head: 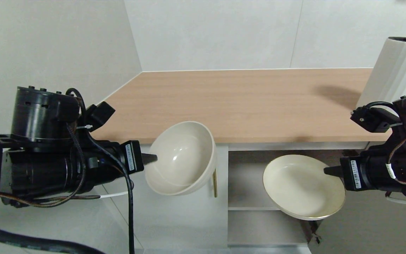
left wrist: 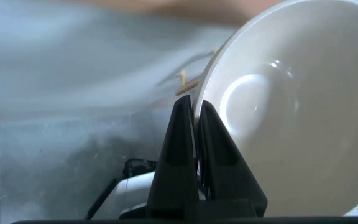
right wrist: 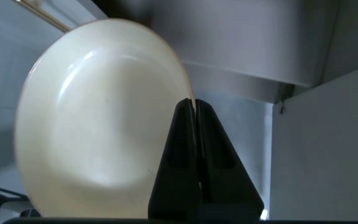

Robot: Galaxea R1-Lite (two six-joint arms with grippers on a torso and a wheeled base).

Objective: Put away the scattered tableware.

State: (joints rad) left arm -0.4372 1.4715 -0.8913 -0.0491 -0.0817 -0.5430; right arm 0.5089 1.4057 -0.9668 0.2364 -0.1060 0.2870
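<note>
Both hands are loaded here. The left hand (head: 153, 157) is pinched shut on the rim of a deep cream ceramic bowl (head: 183, 155), which hangs tilted in the air on the left, in front of the closed white cabinet door (head: 182, 218) with its thin brass handle (head: 215, 183). The right hand (head: 327, 170) is clamped tight on the edge of a shallow cream plate (head: 301, 187), held just in front of the open cabinet shelf (head: 245, 208) under the wooden table (head: 241, 102). My guess is the rim grips keep the hands clear so each dish can slide straight onto the shelf
</note>
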